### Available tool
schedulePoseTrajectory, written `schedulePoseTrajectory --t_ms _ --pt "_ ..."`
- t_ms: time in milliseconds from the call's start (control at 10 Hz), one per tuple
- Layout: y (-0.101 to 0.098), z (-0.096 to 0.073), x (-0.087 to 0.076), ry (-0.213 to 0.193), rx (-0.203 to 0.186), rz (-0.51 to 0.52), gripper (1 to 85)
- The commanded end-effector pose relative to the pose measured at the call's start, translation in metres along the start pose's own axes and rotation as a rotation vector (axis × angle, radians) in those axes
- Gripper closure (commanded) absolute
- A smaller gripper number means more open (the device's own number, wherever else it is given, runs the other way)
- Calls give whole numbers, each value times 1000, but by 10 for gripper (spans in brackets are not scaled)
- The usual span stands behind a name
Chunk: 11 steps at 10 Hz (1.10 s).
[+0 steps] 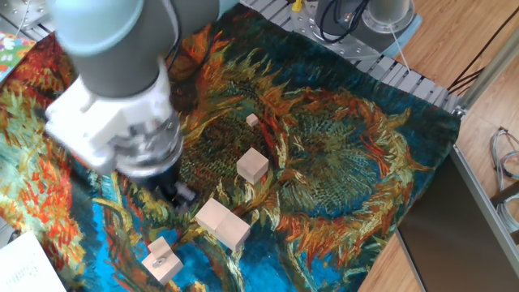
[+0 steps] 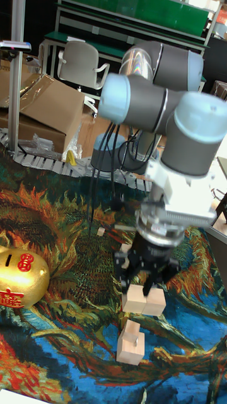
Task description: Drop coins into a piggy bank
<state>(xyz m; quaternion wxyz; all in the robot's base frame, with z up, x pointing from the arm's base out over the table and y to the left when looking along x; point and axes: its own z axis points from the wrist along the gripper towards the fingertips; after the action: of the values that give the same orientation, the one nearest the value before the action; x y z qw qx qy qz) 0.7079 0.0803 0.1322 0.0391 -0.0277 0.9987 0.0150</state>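
Item, for your record: gripper hung well above the painted cloth, near the paired wooden blocks; you could not tell whether its fingers were parted or closed. Piggy bank stood well apart on the cloth. Coins: one discernible, on a block. Likely positioned to seek a coin near the blocks.

Red unreadable emblem on piggy bank

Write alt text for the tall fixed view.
A grey robot arm's black gripper hangs in the air near pale wooden blocks on a sunflower-patterned cloth. A gold piggy bank with red markings sits at the left edge, apart from the gripper.
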Motion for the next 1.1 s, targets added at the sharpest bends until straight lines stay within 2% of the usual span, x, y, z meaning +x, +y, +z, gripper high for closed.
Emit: schedulePoseTrajectory --t_ms 0,300,500,700,900,1000 --pt "8 17 -24 -3 -25 8 423" --pt "6 17 -24 -3 -16 -2 427" --pt "8 26 -38 -7 -14 9 427" --pt "16 41 -54 -19 -35 34 433" --pt "23 40 -56 -26 -63 52 437" --pt "20 41 -56 -25 -48 82 447"
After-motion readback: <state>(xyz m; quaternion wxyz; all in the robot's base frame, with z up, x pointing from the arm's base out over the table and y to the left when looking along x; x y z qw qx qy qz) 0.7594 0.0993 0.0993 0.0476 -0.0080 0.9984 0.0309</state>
